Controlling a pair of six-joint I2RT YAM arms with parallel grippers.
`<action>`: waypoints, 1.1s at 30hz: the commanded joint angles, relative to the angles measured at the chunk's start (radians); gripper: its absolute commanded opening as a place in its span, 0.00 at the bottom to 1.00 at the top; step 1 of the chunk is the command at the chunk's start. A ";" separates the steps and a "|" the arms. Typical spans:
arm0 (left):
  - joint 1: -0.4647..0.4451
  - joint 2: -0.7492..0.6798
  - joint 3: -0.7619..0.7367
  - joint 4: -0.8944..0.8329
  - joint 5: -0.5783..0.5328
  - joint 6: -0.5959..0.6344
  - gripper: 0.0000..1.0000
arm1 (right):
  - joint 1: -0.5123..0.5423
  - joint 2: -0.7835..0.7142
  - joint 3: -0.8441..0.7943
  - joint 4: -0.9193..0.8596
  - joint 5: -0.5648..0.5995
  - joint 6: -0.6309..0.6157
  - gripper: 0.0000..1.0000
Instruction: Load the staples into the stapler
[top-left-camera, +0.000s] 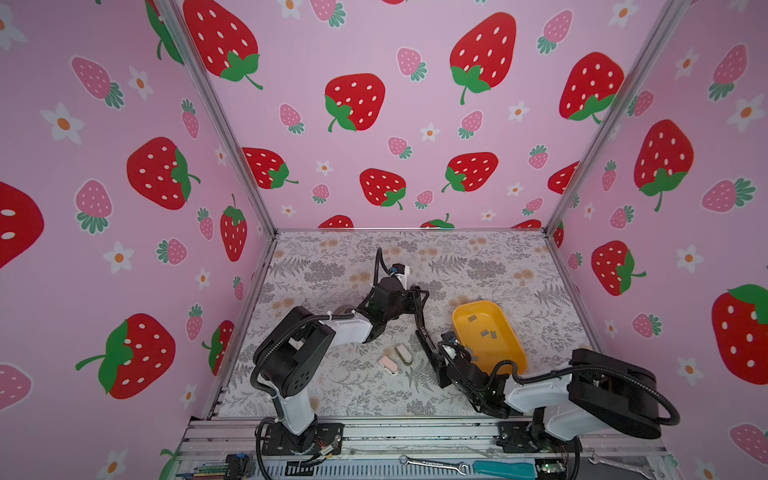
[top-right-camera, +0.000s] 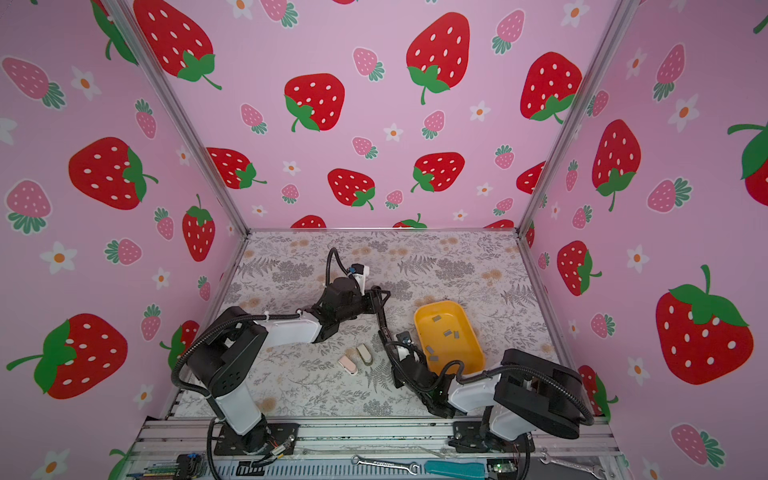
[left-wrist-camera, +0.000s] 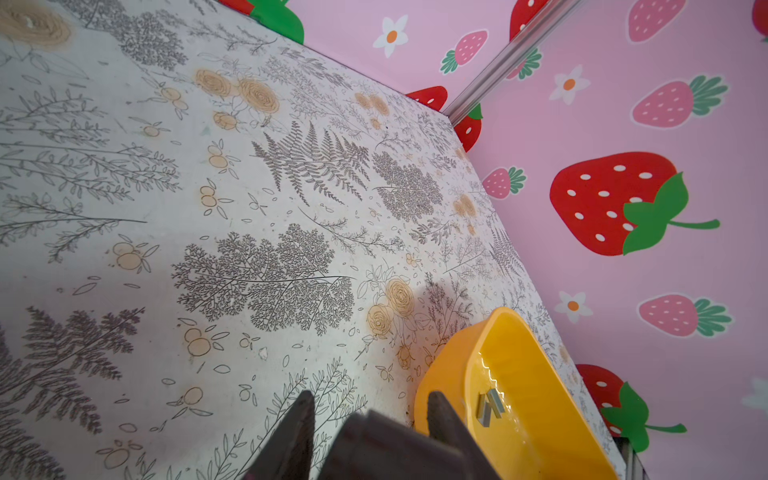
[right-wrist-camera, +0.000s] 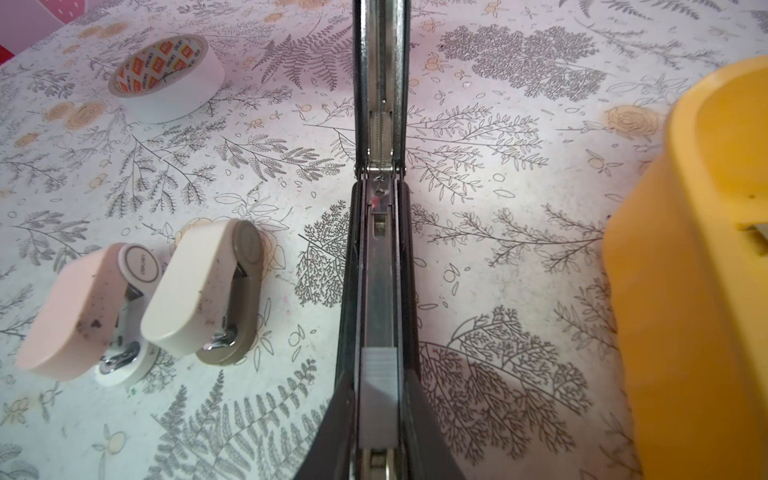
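A long black stapler (top-left-camera: 417, 309) stands opened up on the floral table between my two arms. My left gripper (top-left-camera: 417, 291) is shut on the tip of its raised lid; in the left wrist view the dark lid (left-wrist-camera: 374, 436) fills the gap between the fingers (left-wrist-camera: 299, 419). My right gripper (top-left-camera: 434, 353) is shut on the stapler's base, whose open channel (right-wrist-camera: 380, 270) runs away from the wrist camera. A grey strip of staples (right-wrist-camera: 378, 390) lies in that channel between the right fingers. More staples (top-left-camera: 485, 333) lie loose in the yellow tray (top-left-camera: 505, 349).
Left of the black stapler lie a small pink stapler (top-left-camera: 388, 364) and a small beige stapler (top-left-camera: 403, 353). A white tape roll (right-wrist-camera: 166, 77) sits further back, under my left arm. The yellow tray's wall (right-wrist-camera: 685, 291) stands close on the right. Wrenches lie on the front rail.
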 joint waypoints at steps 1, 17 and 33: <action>-0.051 -0.029 -0.041 0.095 -0.059 0.097 0.45 | 0.006 -0.028 -0.039 0.113 0.045 -0.056 0.09; -0.244 -0.058 -0.232 0.406 -0.181 0.435 0.46 | 0.020 0.040 -0.122 0.310 0.062 -0.112 0.12; -0.263 -0.060 -0.263 0.435 -0.212 0.485 0.50 | 0.066 -0.068 -0.188 0.300 0.136 -0.098 0.38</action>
